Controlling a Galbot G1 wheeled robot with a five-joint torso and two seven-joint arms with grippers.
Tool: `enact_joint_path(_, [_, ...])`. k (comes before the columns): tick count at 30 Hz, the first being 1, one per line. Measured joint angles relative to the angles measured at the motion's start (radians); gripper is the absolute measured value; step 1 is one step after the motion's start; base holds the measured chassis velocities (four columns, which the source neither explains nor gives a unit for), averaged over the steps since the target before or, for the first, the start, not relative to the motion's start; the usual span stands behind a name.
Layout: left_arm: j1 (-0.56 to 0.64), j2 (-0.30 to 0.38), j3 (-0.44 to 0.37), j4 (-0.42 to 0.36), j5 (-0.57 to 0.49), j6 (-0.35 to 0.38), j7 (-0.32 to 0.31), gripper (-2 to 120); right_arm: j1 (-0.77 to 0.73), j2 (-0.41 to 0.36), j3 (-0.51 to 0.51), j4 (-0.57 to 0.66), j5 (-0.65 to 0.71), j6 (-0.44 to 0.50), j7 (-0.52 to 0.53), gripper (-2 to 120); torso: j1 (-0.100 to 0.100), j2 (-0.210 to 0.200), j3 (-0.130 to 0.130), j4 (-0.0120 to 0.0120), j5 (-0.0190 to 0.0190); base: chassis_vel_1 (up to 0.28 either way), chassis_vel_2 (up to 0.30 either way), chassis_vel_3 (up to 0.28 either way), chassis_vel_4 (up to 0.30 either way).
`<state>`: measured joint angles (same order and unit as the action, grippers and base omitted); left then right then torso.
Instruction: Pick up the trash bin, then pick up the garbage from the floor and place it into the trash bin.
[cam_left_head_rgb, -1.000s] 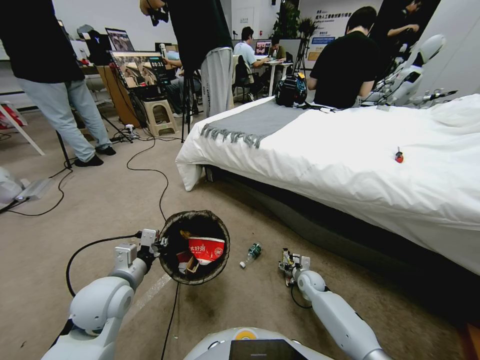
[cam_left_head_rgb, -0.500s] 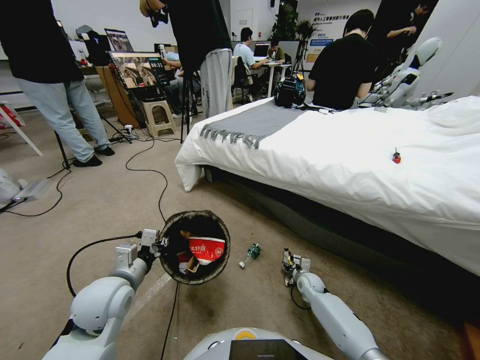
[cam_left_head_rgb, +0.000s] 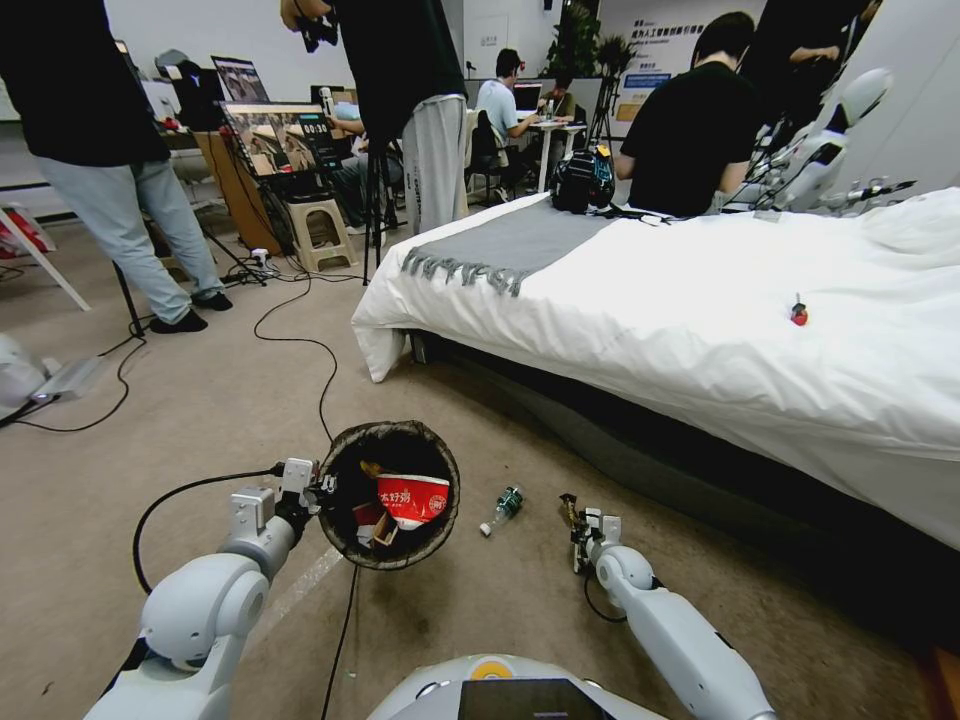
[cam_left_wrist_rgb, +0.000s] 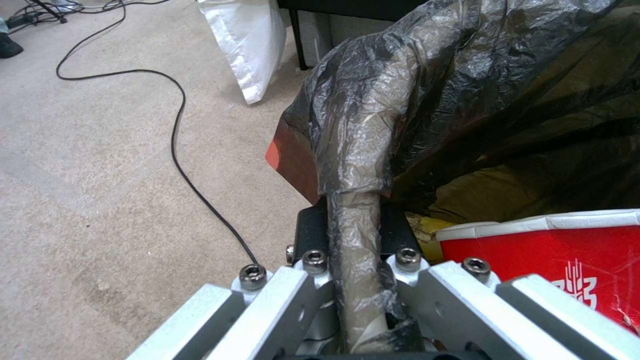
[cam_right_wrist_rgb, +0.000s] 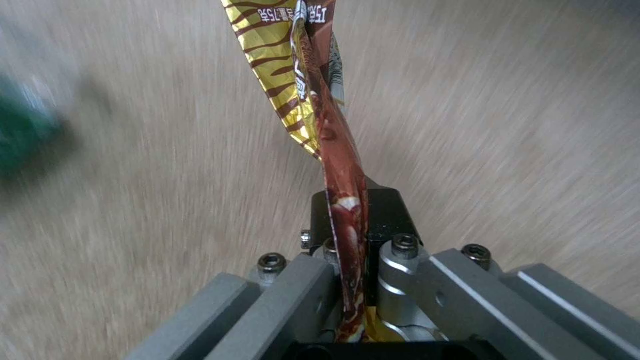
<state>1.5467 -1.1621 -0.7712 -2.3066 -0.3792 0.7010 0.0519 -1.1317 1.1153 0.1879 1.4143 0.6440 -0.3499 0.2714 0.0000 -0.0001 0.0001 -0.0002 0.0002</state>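
The trash bin (cam_left_head_rgb: 392, 428), lined with a crinkly black bag, hangs just above the floor (cam_left_head_rgb: 200, 400). My left gripper (cam_left_head_rgb: 318, 490) is shut on its rim (cam_left_wrist_rgb: 360, 150). Inside lie a red-and-white paper cup (cam_left_head_rgb: 412, 498) and other litter. My right gripper (cam_left_head_rgb: 576, 520) hovers low over the carpet to the bin's right, shut on a yellow-and-brown snack wrapper (cam_right_wrist_rgb: 293, 75) that sticks out past the fingertips. A green-labelled clear bottle (cam_left_head_rgb: 503, 508) lies on the carpet between the bin and the right gripper.
A bed (cam_left_head_rgb: 700, 320) with white covers stands close on the right, its dark base near the right arm. Black cables (cam_left_head_rgb: 300, 345) run across the carpet ahead and under the bin. People, a stool and a tripod stand farther back.
My right gripper has risen slightly from the carpet with the wrapper in it. The left arm and the bin have stayed put.
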Motion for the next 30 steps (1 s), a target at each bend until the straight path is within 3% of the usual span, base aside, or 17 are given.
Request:
enact_joint_path(3, [0.001, 0.001, -0.001, -0.002, -0.002, 0.0, 0.0, 1, -0.01, -0.015, 0.019, 0.052, -0.012, -0.002, 0.0, 0, 0.0, 0.0, 0.0, 0.0001, 0.0002, 0.0, 0.0, 0.0, 0.0])
enact_joint_path(9, [0.003, 0.0, -0.001, -0.006, -0.003, 0.002, 0.0, 1, -0.03, -0.087, 0.076, 0.335, -0.003, -0.038, 0.001, 0, 0.0, 0.0, 0.0, 0.0003, -0.0003, 0.0, 0.0, 0.0, 0.0])
enact_joint_path(13, [0.004, -0.002, 0.0, -0.006, -0.003, 0.002, 0.0, 1, -0.03, -0.106, 0.084, 0.414, 0.019, -0.054, 0.002, 0, 0.0, 0.0, 0.0, 0.0003, -0.0003, 0.0, 0.0, 0.0, 0.0])
enact_joint_path(17, [0.004, -0.002, 0.002, -0.006, -0.002, 0.002, -0.001, 1, 0.006, -0.137, 0.069, 0.575, 0.068, -0.096, -0.009, 0, 0.0, 0.0, 0.0, 0.0001, -0.0003, 0.0, 0.0, 0.0, 0.0])
enact_joint_path(30, [-0.011, 0.009, 0.018, 0.002, -0.004, 0.003, -0.001, 1, 0.165, -0.128, -0.07, 0.732, 0.167, -0.173, -0.12, 0, 0.0, 0.0, 0.0, 0.0004, -0.0003, 0.0, 0.0, 0.0, 0.0])
